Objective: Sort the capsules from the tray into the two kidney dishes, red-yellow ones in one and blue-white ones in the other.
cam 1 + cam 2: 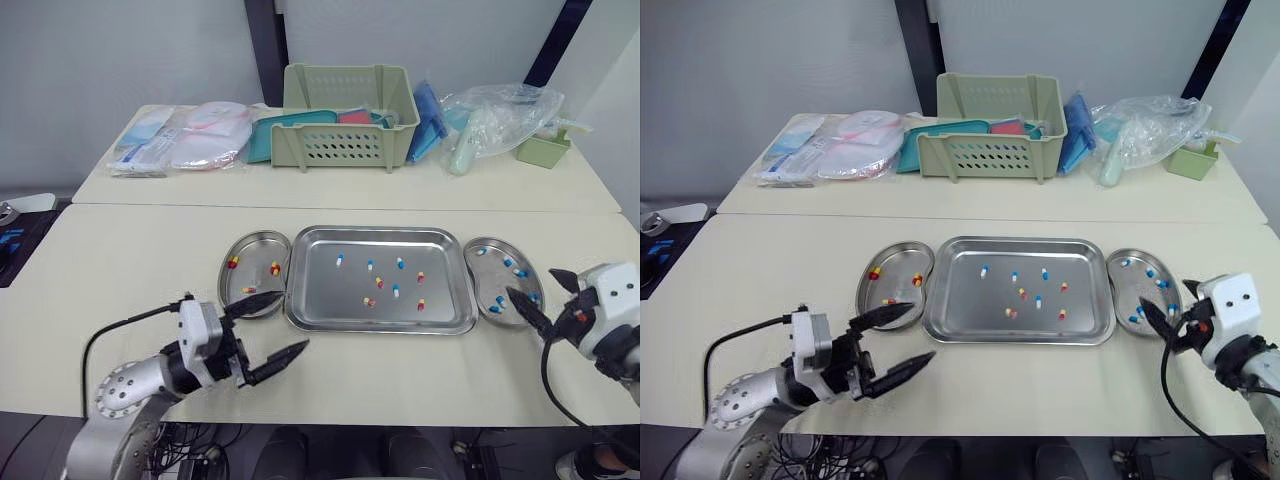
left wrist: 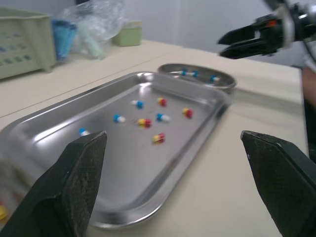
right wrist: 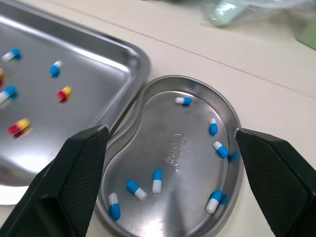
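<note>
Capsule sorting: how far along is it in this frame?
Done: several red-yellow capsules lie in the left kidney dish, several blue-white ones in the right kidney dish. In hand: nothing; left gripper and right gripper are open, empty. Left: eight capsules, four of each colour, in the tray.

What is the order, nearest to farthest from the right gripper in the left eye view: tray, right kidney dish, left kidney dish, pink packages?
From the right gripper:
1. Right kidney dish, just ahead of its open jaws.
2. Tray, centre.
3. Left kidney dish, beyond the tray's left side.
4. Pink packages, far left on the rear table.
</note>
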Controlling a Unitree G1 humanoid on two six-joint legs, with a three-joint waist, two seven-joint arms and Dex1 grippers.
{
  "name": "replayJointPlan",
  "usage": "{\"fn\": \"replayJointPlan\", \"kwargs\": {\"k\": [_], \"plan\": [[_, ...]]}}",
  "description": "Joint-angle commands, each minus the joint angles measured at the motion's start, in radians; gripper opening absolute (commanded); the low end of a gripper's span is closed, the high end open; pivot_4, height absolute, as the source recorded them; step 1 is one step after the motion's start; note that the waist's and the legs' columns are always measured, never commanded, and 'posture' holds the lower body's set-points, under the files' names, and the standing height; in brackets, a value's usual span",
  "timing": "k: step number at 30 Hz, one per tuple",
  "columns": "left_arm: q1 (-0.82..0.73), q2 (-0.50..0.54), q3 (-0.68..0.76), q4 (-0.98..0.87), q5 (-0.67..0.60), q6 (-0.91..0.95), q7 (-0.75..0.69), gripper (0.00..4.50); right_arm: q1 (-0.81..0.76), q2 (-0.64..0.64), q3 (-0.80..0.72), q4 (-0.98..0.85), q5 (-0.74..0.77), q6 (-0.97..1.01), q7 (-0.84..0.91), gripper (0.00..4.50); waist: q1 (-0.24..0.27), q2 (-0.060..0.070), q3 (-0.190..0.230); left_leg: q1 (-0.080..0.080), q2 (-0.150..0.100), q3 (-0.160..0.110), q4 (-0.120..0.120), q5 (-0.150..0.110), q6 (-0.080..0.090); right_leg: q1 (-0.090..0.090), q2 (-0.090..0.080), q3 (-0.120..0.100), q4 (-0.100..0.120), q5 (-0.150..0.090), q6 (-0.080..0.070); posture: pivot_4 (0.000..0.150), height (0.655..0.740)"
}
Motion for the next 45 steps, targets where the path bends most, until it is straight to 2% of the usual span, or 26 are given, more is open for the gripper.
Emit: {"fn": "replayJointPlan", "kwargs": {"k": [1,5,10,15,24,28,33,37,40,45], "plan": [[0.029,0.058,0.157,0.008,-0.036,0.093,0.065,4.50,0.050,-0.078,-0.069,0.061,0.005,-0.141,0.163,4.31,-0.001,0.000,0.001,0.001,0.000,0.000,0.000,0.000,0.000,0.001,0.000,0.000,0.000,0.000,0.000,0.150,0.7400],[0.070,0.114,0.308,0.150,-0.013,0.115,0.057,4.50,0.094,-0.164,-0.131,0.178,0.026,-0.210,0.310,4.31,-0.001,-0.001,0.001,0.002,0.000,0.000,0.000,0.000,0.000,0.002,0.000,0.000,0.000,0.000,0.000,0.150,0.7400],[0.134,0.172,0.404,0.381,0.067,0.006,-0.037,4.50,0.118,-0.262,-0.180,0.357,0.003,-0.282,0.451,4.31,-0.001,-0.003,0.003,0.003,0.000,0.001,-0.001,0.000,0.000,0.002,0.000,0.000,-0.001,0.000,-0.001,0.150,0.7400],[0.175,0.172,0.435,0.487,0.097,-0.050,-0.084,4.50,0.092,-0.311,-0.180,0.495,-0.007,-0.325,0.500,4.41,0.000,-0.006,0.005,0.003,0.000,0.001,-0.001,0.000,0.000,0.003,0.000,0.000,-0.001,0.000,-0.001,0.150,0.7400],[0.203,0.165,0.443,0.539,0.112,-0.113,-0.122,4.50,0.068,-0.300,-0.154,0.515,-0.018,-0.352,0.490,4.41,0.000,-0.006,0.005,0.002,0.000,0.001,-0.001,0.000,0.000,0.003,0.000,0.000,-0.001,0.000,-0.001,0.150,0.7400],[0.223,0.154,0.430,0.483,0.094,-0.130,-0.161,4.50,0.075,-0.298,-0.152,0.520,-0.018,-0.357,0.496,4.41,0.000,-0.006,0.005,0.002,0.000,0.001,-0.001,0.000,0.000,0.003,0.000,0.000,-0.001,0.000,-0.001,0.150,0.7400],[0.253,0.091,0.342,0.230,0.035,-0.065,-0.161,4.50,0.105,-0.291,-0.161,0.517,-0.017,-0.360,0.502,4.41,0.001,-0.006,0.005,0.002,0.000,0.001,-0.001,0.000,0.000,0.003,-0.001,0.000,-0.001,0.000,0.000,0.150,0.7400],[0.238,0.017,0.191,0.008,0.018,-0.005,-0.093,4.50,0.148,-0.280,-0.181,0.508,-0.016,-0.363,0.501,4.41,0.004,-0.006,0.005,0.002,0.000,0.001,0.000,0.000,0.000,0.004,-0.001,0.000,-0.002,0.000,0.000,0.150,0.7400],[0.182,-0.050,0.086,-0.047,0.058,0.005,-0.016,4.50,0.176,-0.272,-0.194,0.499,-0.014,-0.357,0.494,4.41,0.003,-0.004,0.004,0.002,0.000,0.000,-0.001,0.000,0.000,0.004,0.000,0.000,-0.002,0.000,0.000,0.150,0.7400],[0.127,-0.109,-0.004,-0.056,0.099,0.006,0.054,4.50,0.221,-0.253,-0.218,0.455,-0.004,-0.348,0.491,4.41,-0.002,-0.003,0.003,0.003,0.000,0.001,0.000,0.000,0.000,0.004,0.000,0.000,-0.002,0.000,0.000,0.150,0.7400]]}}
